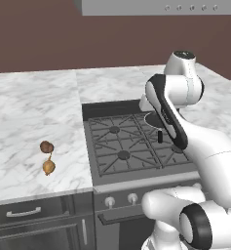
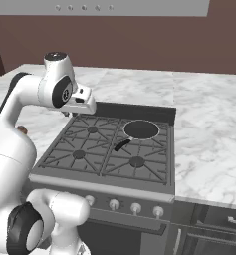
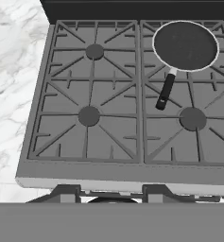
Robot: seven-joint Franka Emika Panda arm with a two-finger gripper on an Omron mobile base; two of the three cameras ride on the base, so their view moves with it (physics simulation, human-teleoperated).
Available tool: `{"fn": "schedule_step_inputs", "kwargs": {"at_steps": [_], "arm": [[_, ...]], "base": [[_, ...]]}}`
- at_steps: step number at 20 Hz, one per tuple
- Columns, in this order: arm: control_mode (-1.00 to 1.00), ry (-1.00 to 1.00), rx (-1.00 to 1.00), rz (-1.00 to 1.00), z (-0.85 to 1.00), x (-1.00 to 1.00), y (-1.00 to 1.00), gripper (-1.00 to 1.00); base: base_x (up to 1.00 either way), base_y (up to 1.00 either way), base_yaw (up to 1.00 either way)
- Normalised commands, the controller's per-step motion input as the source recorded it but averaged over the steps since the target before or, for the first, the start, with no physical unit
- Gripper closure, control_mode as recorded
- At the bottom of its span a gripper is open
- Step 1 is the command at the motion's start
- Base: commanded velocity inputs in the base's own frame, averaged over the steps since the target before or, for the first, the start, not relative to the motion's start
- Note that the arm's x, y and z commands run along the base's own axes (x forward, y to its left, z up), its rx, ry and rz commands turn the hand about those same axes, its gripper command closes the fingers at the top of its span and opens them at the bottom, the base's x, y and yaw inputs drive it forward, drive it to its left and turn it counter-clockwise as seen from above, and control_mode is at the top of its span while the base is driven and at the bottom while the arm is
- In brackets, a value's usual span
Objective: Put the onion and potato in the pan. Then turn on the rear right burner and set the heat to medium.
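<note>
One pan (image 3: pixel 185 46) sits on the rear right burner (image 2: pixel 141 130) of the stove (image 3: pixel 114 142), one of four burners. Its short black handle (image 3: pixel 165 91) runs toward the front of the stove and angles slightly to the left. One potato (image 1: pixel 47 146) and one onion (image 1: pixel 48 167) lie close together on the bench (image 1: pixel 29 112) left of the stove, the onion nearer the front edge with its stem tip pointing toward the potato. The hand (image 2: pixel 84 105) hangs above the stove's left side, open and holding nothing.

Flat, even rendered light with no visible source. The marble counter (image 1: pixel 34 112) reads bright and evenly lit, without glare. Shadows are faint, just soft dark patches under the stove grates (image 3: pixel 113 94). All 3 views are slightly soft and low-resolution, with no edge distortion.
</note>
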Motion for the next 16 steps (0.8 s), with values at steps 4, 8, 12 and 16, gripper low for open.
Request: {"fn": "schedule_step_inputs", "kwargs": {"at_steps": [4,8,12,16], "arm": [[-1.00,0.00,0.00,0.00,0.00,-0.01,0.00,-1.00],[-1.00,0.00,0.00,0.01,-0.04,-0.02,0.05,-1.00],[-1.00,0.03,0.00,0.01,-0.05,0.00,0.51,-1.00],[-1.00,0.00,0.00,0.00,-0.12,0.00,0.77,-1.00]], "base": [[0.00,0.00,0.00],[0.00,0.00,0.00],[0.00,0.00,0.00],[0.00,0.00,0.00]]}}
